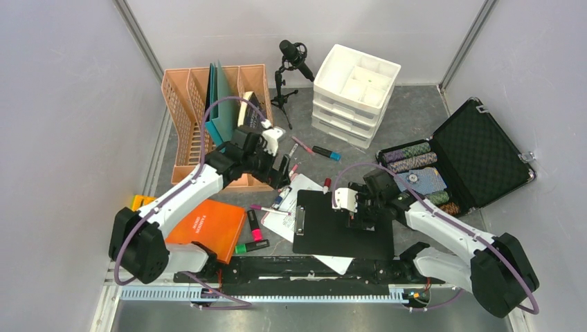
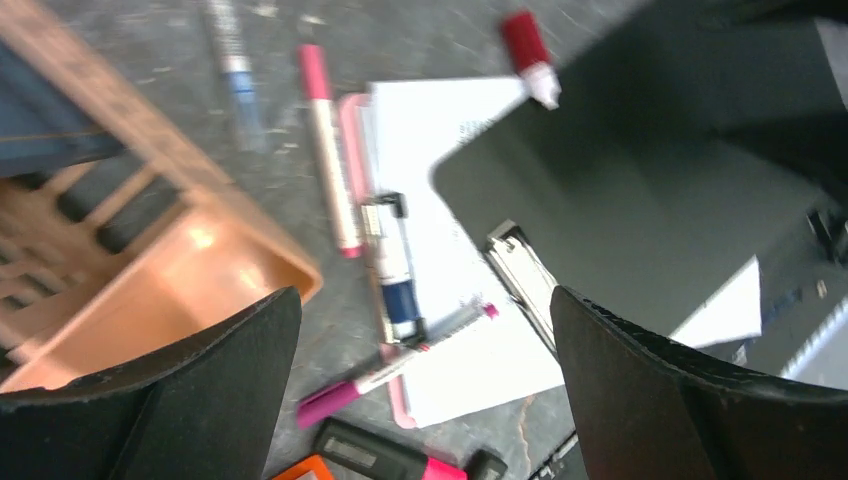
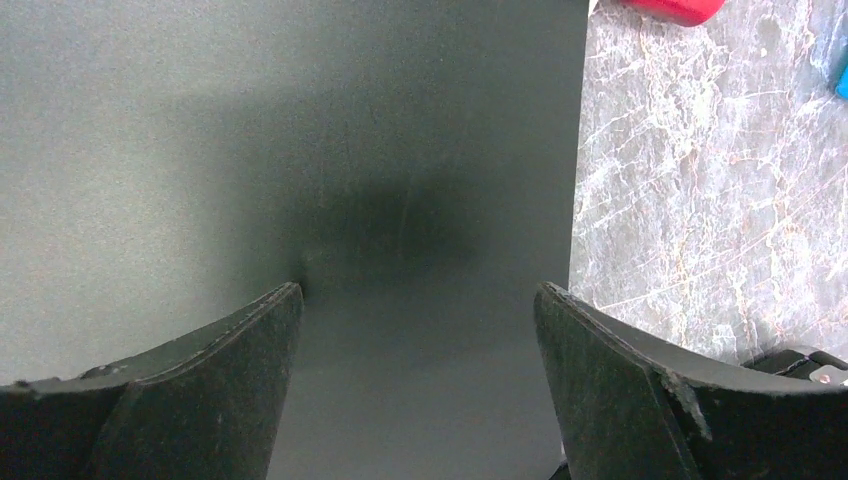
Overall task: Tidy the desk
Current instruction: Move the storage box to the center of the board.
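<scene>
The desk (image 1: pixel 408 117) is a dark grey stone-patterned top strewn with items. My left gripper (image 1: pixel 282 173) is open and empty, hovering beside the front corner of the orange file organizer (image 1: pixel 187 117). In the left wrist view my left gripper (image 2: pixel 422 300) is above a blue-and-white pen (image 2: pixel 395 275) and a magenta pen (image 2: pixel 390 372) lying on white paper (image 2: pixel 450 150). My right gripper (image 1: pixel 356 216) is open and empty, just above the black clipboard (image 1: pixel 342 228). In the right wrist view my right gripper (image 3: pixel 418 290) has the clipboard (image 3: pixel 300 150) filling the space beneath it.
Teal folders (image 1: pixel 221 104) stand in the organizer. At the back are a microphone (image 1: pixel 294 55) and a white drawer unit (image 1: pixel 356 90). An open black case (image 1: pixel 484 149) with poker chips lies right. An orange notebook (image 1: pixel 208 225), pink (image 1: pixel 254 221) and green (image 1: pixel 253 245) highlighters, red marker (image 1: pixel 326 185) and blue marker (image 1: pixel 325 152) lie around.
</scene>
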`<control>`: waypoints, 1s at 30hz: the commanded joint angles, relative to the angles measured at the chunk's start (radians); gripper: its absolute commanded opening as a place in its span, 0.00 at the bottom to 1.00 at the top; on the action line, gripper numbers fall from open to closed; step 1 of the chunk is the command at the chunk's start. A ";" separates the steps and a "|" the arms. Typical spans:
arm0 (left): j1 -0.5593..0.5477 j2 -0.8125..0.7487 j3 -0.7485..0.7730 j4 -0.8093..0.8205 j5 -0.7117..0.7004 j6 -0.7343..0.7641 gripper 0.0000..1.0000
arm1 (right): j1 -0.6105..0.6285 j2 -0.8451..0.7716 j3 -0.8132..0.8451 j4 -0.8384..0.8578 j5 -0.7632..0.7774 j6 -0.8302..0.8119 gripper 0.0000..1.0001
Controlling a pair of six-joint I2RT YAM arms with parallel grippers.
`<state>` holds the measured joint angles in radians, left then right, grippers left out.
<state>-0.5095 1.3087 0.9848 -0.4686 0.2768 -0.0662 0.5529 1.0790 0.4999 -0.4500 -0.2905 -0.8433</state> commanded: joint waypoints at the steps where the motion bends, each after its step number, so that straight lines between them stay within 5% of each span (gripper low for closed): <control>1: -0.074 0.025 0.001 -0.034 0.160 0.168 1.00 | 0.022 -0.038 0.003 -0.019 0.020 -0.008 0.91; 12: -0.150 0.417 0.238 -0.081 0.326 0.209 0.98 | 0.170 -0.091 -0.004 -0.096 0.042 0.021 0.89; 30: -0.150 0.694 0.541 -0.342 0.376 0.420 0.99 | 0.465 -0.106 0.048 -0.388 0.060 -0.117 0.98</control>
<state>-0.6579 1.9720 1.4670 -0.7319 0.6212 0.2562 0.9371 0.9817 0.5236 -0.7540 -0.2501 -0.9203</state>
